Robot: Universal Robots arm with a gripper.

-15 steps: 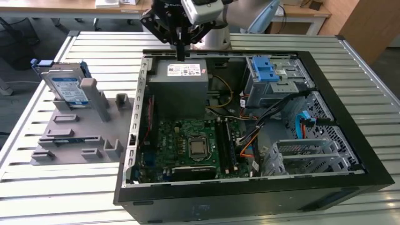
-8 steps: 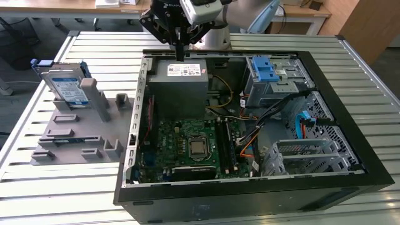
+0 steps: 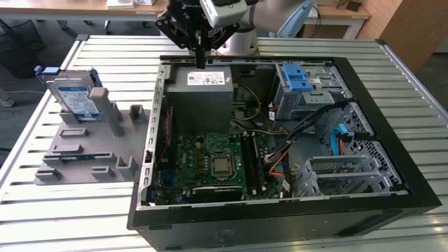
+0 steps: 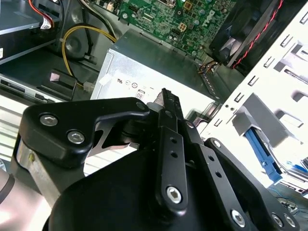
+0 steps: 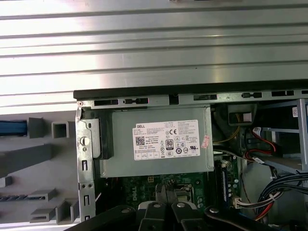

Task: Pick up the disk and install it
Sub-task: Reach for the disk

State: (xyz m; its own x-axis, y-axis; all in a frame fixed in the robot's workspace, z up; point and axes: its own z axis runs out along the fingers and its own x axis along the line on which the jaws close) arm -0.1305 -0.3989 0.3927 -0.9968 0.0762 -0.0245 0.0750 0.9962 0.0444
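The disk [image 3: 73,97], a silver drive with a white-and-blue label and blue rails, stands on edge in a grey fixture [image 3: 84,152] on the table at the exterior view's left, outside the computer case. My gripper [image 3: 201,59] hangs over the far end of the grey power-supply box [image 3: 203,100], well to the exterior view's right of the disk. Its black fingers are shut together with nothing between them, as both wrist views show: the gripper [image 4: 166,96] and the gripper [image 5: 166,188] point at the power-supply box [image 5: 159,144].
The open black computer case [image 3: 280,220] lies on the slatted metal table [image 3: 77,220]. Inside are a green motherboard [image 3: 210,163], a metal drive cage with a blue latch piece [image 3: 297,79], loose cables [image 3: 280,152] and a second cage [image 3: 343,173].
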